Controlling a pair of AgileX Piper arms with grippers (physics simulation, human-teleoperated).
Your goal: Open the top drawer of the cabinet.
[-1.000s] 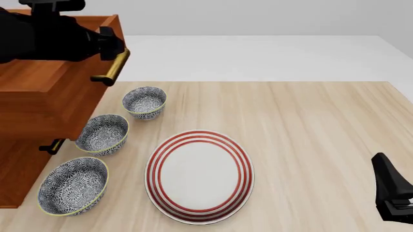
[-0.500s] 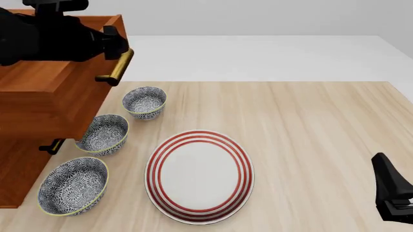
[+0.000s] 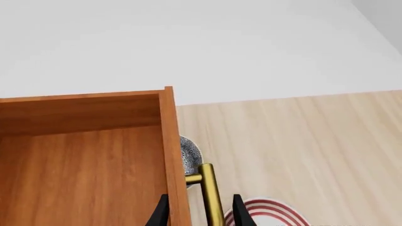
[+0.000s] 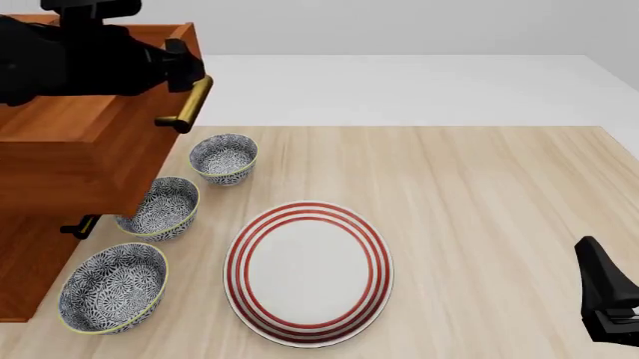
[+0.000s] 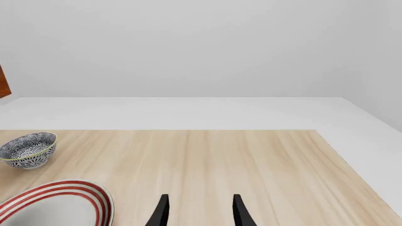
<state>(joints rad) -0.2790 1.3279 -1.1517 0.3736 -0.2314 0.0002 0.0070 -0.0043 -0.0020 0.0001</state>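
Left claw point(image 4: 185, 71) pushes top drawer point(image 4: 90, 142) open from inside above 3 bowls point(image 4: 160, 206); right claw point(image 5: 197, 212) released.

Bright, even simulator light; sharp renders, faint soft shadows, no glare.

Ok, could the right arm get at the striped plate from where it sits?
Probably yes. The right gripper sits low at the table's near right, fingers apart and empty, and only bare wood lies between it and the striped plate. Reach itself is a guess.
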